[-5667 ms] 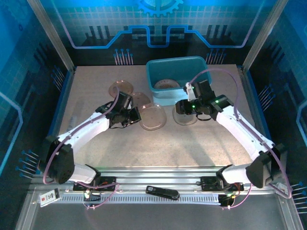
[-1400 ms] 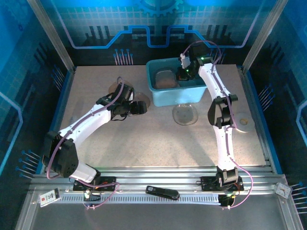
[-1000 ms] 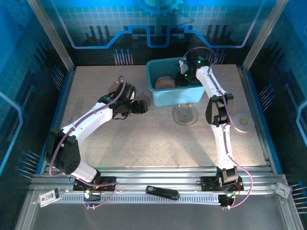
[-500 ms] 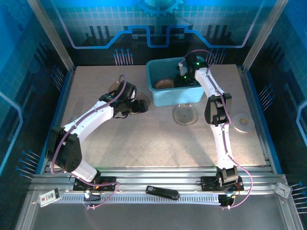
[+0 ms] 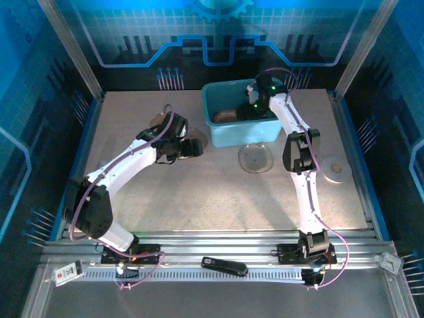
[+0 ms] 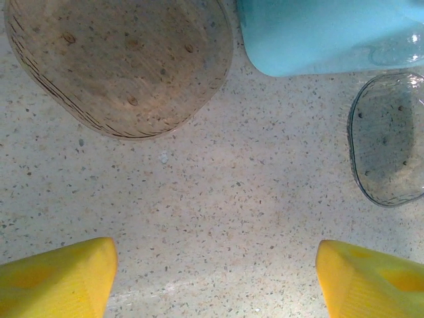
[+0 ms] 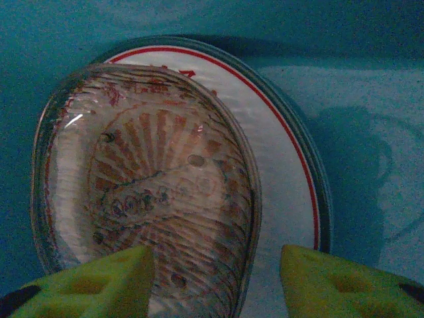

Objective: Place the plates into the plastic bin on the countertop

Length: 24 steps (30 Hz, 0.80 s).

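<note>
The teal plastic bin [image 5: 265, 131] stands at the back of the countertop [image 5: 199, 192]. My right gripper [image 5: 249, 110] reaches down inside it. In the right wrist view its jaws [image 7: 215, 285] are open, and the edge of a translucent smoky-brown plate [image 7: 146, 192] lies between them. That plate rests on a round white plate with a red rim [image 7: 288, 165]. My left gripper [image 5: 193, 147] hovers open over bare countertop [image 6: 218, 218], left of the bin. Ahead of it lie another smoky-brown plate [image 6: 119, 66] and a clear-grey one [image 6: 391, 146].
A translucent plate [image 5: 256, 158] lies just in front of the bin. A round white plate [image 5: 334, 167] sits near the right edge. One more smoky plate [image 5: 158, 121] peeks out behind the left arm. Blue edging borders the counter.
My right gripper has opened inside the bin and let go of the smoky-brown plate, which now lies on the white one. The left arm has moved a little and opened its gripper.
</note>
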Each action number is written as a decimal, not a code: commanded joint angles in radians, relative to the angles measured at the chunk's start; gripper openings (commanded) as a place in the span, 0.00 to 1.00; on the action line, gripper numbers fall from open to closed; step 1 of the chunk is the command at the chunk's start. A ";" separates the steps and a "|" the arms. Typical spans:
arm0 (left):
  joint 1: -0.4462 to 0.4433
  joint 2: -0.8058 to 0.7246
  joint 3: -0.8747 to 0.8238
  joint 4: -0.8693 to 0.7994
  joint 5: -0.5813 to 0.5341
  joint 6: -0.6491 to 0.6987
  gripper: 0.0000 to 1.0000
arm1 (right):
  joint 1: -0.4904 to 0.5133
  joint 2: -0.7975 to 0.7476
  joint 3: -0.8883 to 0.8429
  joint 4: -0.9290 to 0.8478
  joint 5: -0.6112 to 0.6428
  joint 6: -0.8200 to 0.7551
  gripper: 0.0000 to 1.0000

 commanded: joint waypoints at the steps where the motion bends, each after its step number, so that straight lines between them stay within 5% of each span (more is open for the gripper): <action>1: 0.011 -0.055 -0.003 -0.023 -0.019 0.001 0.79 | -0.013 -0.064 0.005 0.004 0.017 -0.003 0.60; 24: 0.153 -0.128 -0.156 0.049 0.034 -0.158 0.81 | 0.035 -0.476 -0.198 0.013 0.169 -0.036 0.81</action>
